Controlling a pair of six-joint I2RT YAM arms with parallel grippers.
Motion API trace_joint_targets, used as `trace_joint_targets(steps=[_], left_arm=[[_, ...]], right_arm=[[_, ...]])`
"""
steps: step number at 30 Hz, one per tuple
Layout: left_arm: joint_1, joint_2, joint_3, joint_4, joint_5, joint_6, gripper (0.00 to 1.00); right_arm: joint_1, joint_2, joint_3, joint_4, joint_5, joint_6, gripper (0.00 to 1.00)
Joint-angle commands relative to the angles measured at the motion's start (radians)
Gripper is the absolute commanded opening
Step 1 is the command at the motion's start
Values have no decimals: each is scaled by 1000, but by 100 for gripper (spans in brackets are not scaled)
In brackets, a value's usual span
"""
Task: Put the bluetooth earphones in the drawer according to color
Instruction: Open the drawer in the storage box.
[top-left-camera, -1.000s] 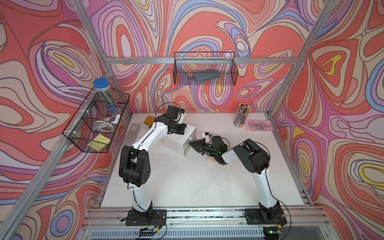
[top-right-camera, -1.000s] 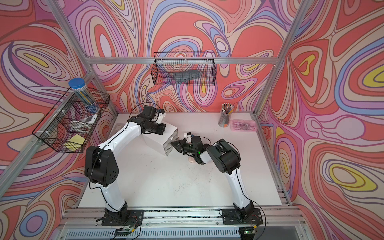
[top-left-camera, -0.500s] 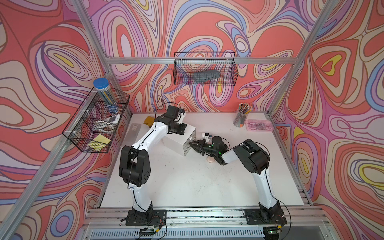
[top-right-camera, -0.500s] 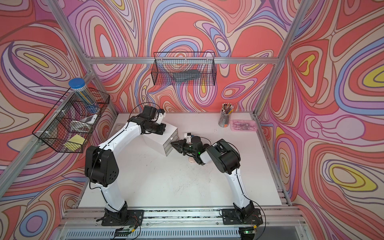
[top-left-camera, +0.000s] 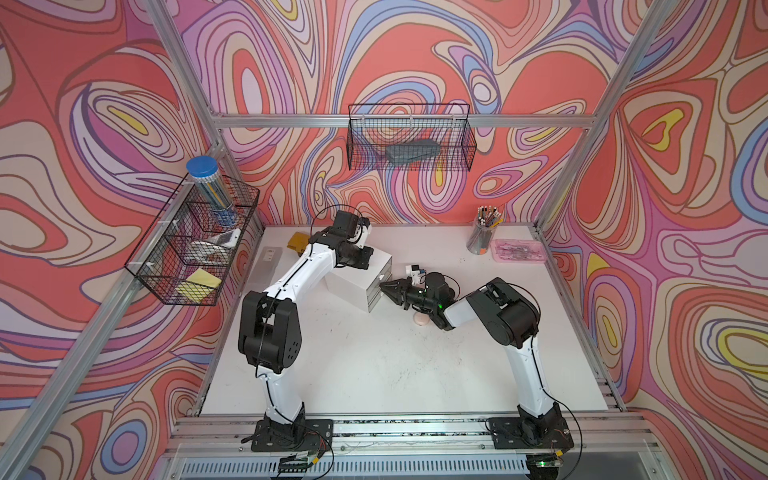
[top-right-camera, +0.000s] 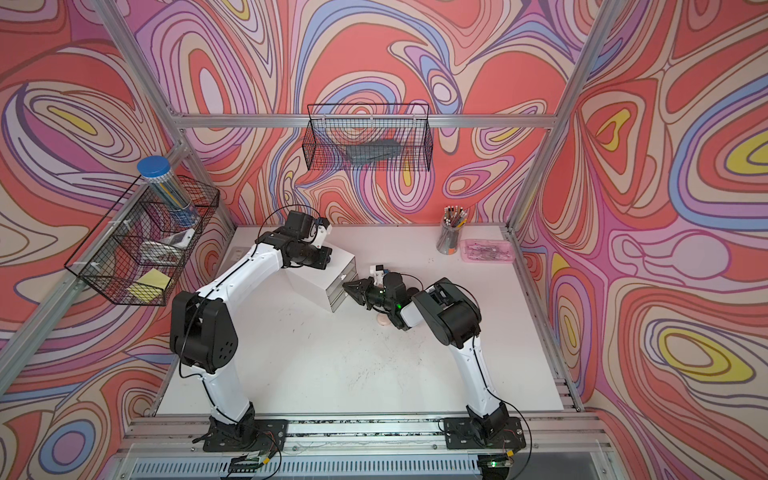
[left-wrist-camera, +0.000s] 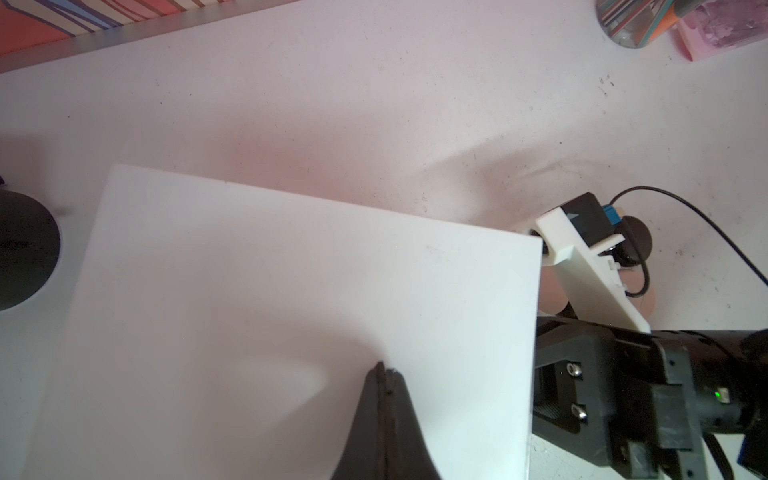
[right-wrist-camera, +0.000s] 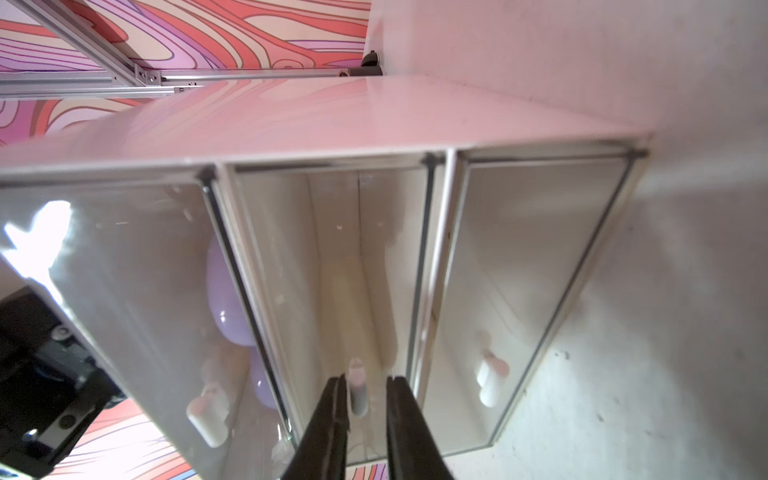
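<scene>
The drawer (top-left-camera: 353, 283) is a white cabinet with three clear fronts, standing at the table's back left. My left gripper (left-wrist-camera: 384, 368) is shut and its tip rests on the cabinet's top (left-wrist-camera: 291, 291). My right gripper (right-wrist-camera: 365, 380) is level with the front, jaws narrowly open on either side of the middle drawer's small handle (right-wrist-camera: 358, 395). Two lavender earphones (right-wrist-camera: 230, 299) lie in the top drawer. A pale pink earphone (top-left-camera: 422, 319) lies on the table under my right wrist. In the left wrist view a black one (left-wrist-camera: 638, 241) shows behind the wrist camera.
A pencil cup (top-left-camera: 482, 237) and a pink tray (top-left-camera: 519, 251) stand at the back right. A frosted flat box (top-left-camera: 268, 259) and a yellow-brown item (top-left-camera: 298, 241) lie to the left of the cabinet. Wire baskets (top-left-camera: 409, 143) hang on the walls.
</scene>
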Motion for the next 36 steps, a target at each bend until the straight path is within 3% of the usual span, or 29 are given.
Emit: trace_joint_targets(steps=[1, 15, 25, 31, 36], left_arm=[[-23, 126, -82, -248, 0, 11, 0], [-22, 132, -81, -249, 3, 11, 0], [-23, 132, -82, -250, 3, 11, 0], [-23, 134, -83, -250, 2, 11, 0], [-23, 134, -82, -254, -4, 14, 0]], right_arm=[[-8, -8, -21, 23, 14, -6, 20], [-6, 9, 20, 10, -10, -6, 19], [-6, 22, 52, -15, -19, 1, 12], [-6, 25, 38, 0, -13, 12, 0], [-6, 16, 18, -4, -9, 9, 0]])
